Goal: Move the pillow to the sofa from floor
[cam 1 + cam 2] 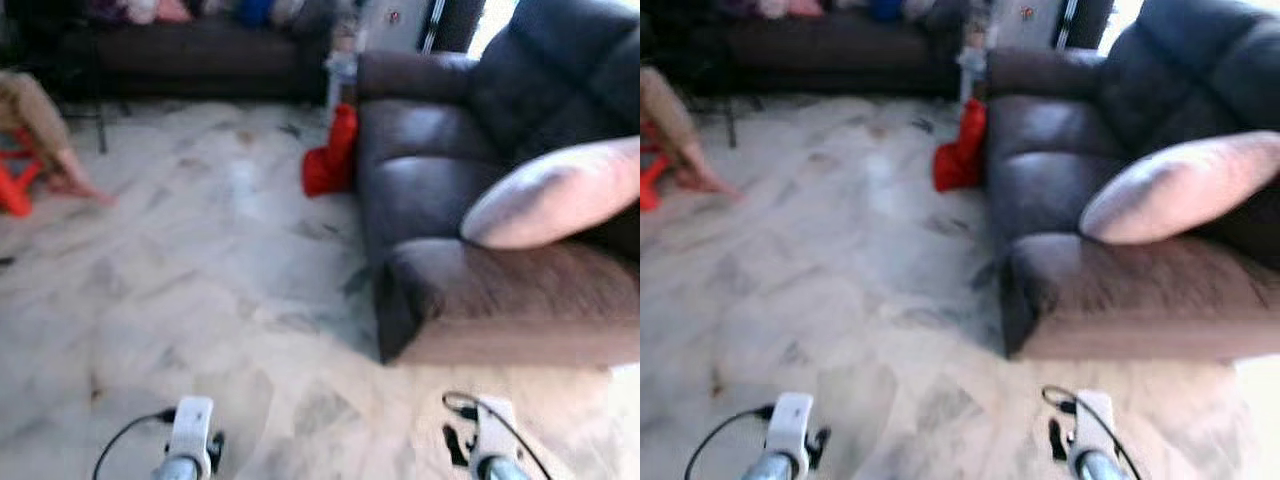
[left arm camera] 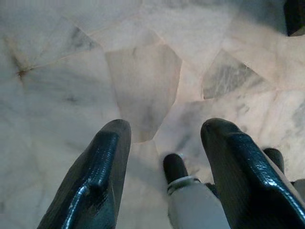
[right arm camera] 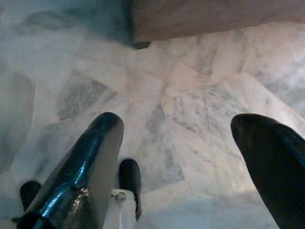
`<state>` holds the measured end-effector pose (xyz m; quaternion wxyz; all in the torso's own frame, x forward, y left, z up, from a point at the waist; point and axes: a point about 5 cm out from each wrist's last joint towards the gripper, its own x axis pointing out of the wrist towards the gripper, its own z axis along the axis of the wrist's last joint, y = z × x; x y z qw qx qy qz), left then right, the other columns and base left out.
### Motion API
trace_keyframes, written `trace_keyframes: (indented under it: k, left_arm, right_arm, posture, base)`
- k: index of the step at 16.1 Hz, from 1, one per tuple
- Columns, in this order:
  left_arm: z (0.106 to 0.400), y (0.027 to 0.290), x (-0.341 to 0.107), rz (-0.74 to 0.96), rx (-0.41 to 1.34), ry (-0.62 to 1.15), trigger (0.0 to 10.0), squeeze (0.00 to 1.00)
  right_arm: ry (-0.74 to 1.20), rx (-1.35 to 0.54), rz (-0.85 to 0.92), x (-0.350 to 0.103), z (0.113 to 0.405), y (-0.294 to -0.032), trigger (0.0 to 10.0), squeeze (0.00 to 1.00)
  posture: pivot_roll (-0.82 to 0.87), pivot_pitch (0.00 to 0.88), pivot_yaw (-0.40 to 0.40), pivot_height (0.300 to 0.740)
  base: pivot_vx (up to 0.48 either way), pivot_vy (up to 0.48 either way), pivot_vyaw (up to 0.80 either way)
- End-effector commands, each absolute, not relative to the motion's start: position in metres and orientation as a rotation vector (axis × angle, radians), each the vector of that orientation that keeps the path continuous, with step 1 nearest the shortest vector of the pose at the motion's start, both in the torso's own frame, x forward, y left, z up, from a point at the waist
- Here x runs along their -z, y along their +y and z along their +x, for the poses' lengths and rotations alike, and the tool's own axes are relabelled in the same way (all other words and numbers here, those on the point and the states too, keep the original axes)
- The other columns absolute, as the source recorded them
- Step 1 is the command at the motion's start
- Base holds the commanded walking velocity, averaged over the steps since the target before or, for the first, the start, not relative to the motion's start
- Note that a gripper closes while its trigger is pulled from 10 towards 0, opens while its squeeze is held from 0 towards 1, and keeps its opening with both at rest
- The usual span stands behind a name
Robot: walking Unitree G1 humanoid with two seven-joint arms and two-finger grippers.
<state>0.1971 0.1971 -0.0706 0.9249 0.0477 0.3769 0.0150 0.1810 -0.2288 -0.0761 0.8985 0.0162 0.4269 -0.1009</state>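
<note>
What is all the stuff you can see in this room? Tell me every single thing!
pillow: one, pale pink, lying on the near sofa's seat against its back.
near sofa: one, dark brown, on the right.
far sofa: one, dark, along the back wall, with blurred colourful things on top.
red thing: one, on the floor beside the near sofa's arm.
floor: pale marble.
person's leg: far left, by something red.
left pincer: black fingers open, over the floor.
right pincer: black fingers open, over the floor near the sofa's base.

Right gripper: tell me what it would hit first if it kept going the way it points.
Most likely the marble floor: the right gripper, its jaws open and holding nothing, points down at bare tiles. The sofa base lies farther on, off that line.
</note>
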Motion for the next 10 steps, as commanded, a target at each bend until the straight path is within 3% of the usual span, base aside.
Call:
trace_keyframes:
  k: [1, 3, 10]
  left_arm:
    - [0.195, 0.196, 0.073, 0.090, -0.044, 0.797, 10.0, 0.00]
    - [0.194, 0.192, 0.074, 0.087, -0.044, 0.810, 10.0, 0.00]
    - [0.187, 0.194, 0.078, 0.092, -0.044, 0.840, 10.0, 0.00]
  right_arm:
    - [0.909, 0.245, 0.042, 0.079, 0.174, -0.230, 10.0, 0.00]
    - [0.920, 0.263, 0.048, 0.085, 0.167, -0.216, 10.0, 0.00]
    - [0.941, 0.272, 0.031, 0.088, 0.162, -0.217, 10.0, 0.00]
  posture:
    - [-0.01, 0.000, -0.051, 0.740]
    - [-0.01, 0.000, -0.044, 0.740]
    - [0.00, 0.000, -0.040, 0.740]
  base:
    - [0.000, 0.000, -0.80]
    - [0.000, 0.000, -0.80]
    - [0.000, 0.000, -0.80]
